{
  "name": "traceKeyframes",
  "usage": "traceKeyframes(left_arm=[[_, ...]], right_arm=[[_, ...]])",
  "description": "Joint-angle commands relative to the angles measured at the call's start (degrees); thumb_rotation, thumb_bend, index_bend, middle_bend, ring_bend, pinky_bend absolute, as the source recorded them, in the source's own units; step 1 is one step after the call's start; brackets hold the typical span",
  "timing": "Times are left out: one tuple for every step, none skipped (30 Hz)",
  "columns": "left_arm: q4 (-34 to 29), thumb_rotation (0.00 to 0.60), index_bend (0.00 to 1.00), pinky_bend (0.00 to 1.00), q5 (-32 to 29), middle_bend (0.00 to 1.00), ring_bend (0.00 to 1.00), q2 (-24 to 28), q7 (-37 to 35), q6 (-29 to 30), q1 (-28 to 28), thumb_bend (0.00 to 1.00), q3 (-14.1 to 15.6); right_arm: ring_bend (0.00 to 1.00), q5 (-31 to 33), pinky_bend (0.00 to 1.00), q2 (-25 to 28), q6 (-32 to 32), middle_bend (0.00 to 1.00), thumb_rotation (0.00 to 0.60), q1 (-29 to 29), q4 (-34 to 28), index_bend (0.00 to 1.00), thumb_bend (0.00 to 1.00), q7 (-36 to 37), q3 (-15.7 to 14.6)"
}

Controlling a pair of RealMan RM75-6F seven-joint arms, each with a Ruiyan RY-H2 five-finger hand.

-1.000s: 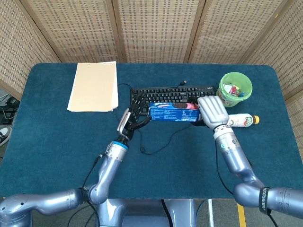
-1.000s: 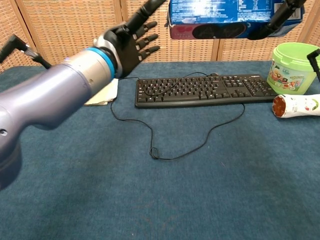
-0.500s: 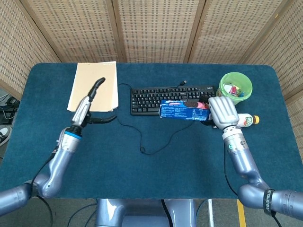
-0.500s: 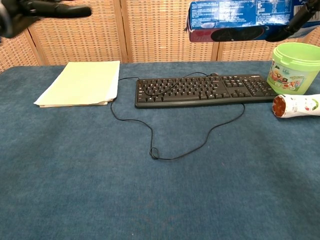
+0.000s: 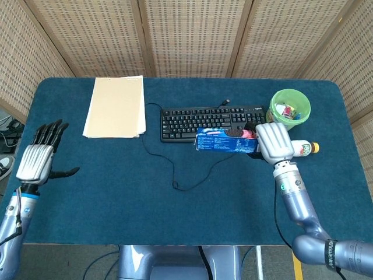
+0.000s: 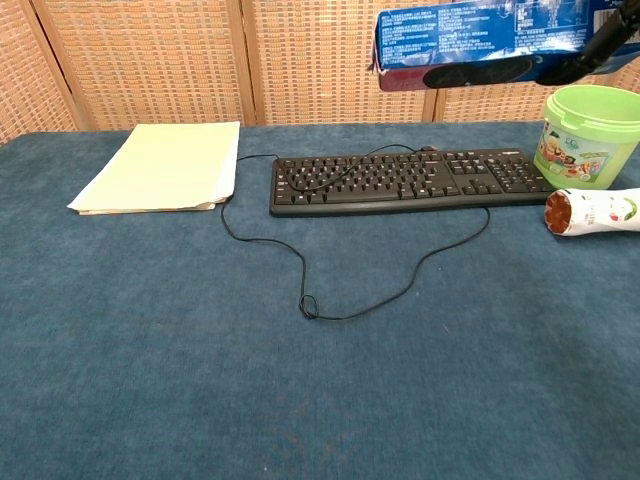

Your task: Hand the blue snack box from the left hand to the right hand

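- My right hand (image 5: 274,143) holds the box (image 5: 226,140) by its right end, fingers wrapped around it; the box juts out level to the left, in the air over the front edge of the keyboard (image 5: 207,121).
- In the chest view the box (image 6: 480,40) shows high up, dark fingers (image 6: 480,72) curled under its lower face. It is clear of the table (image 5: 175,216).
- My left hand (image 5: 39,154) is out at the table's left edge, fingers spread and straight, holding nothing.
- Handling, as I judge it: a light, stiff cardboard carton with a glossy printed skin, so somewhat slippery and easy to dent if squeezed hard. It is long, and held at 1 end it will tend to droop or twist. A hold nearer the middle, across the 2 broad faces, would be steadier.
- Change from 1 second ago: my left hand was then up beside the box's left end with its fingers apart. Half a second ago it was already swinging away over the papers (image 5: 115,106). It is now well apart from the box.
- The box has shifted slightly to the right with my right hand and stays level.
- Judgement: the handover looks complete; the box rests with the right hand alone.
- Nearby, untouched: the cup (image 5: 290,108) and the bottle (image 5: 302,149).
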Motion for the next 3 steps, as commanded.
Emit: traceKeyframes(left_arm=[[1.01, 0.6, 0.0, 0.0, 1.74, 0.0, 0.0, 0.92, -0.02, 2.52, 3.1, 0.0, 3.25], [1.18, 0.6, 0.0, 0.0, 1.88, 0.0, 0.0, 0.93, -0.18, 2.65, 3.31, 0.0, 3.52], [1.37, 0.6, 0.0, 0.0, 1.97, 0.0, 0.0, 0.91, -0.31, 2.73, 3.46, 0.0, 3.71]], right_arm=[[0.63, -0.5, 0.57, 0.12, 1.14, 0.64, 0.6, -0.47, -1.08, 0.72, 0.62, -1.16, -0.17], [0.63, -0.5, 0.57, 0.11, 1.27, 0.64, 0.6, -0.52, -1.2, 0.72, 0.62, -1.3, -0.15], [0.63, -0.5, 0.57, 0.11, 1.39, 0.64, 0.6, -0.57, -1.31, 0.72, 0.62, -1.42, -0.11]])
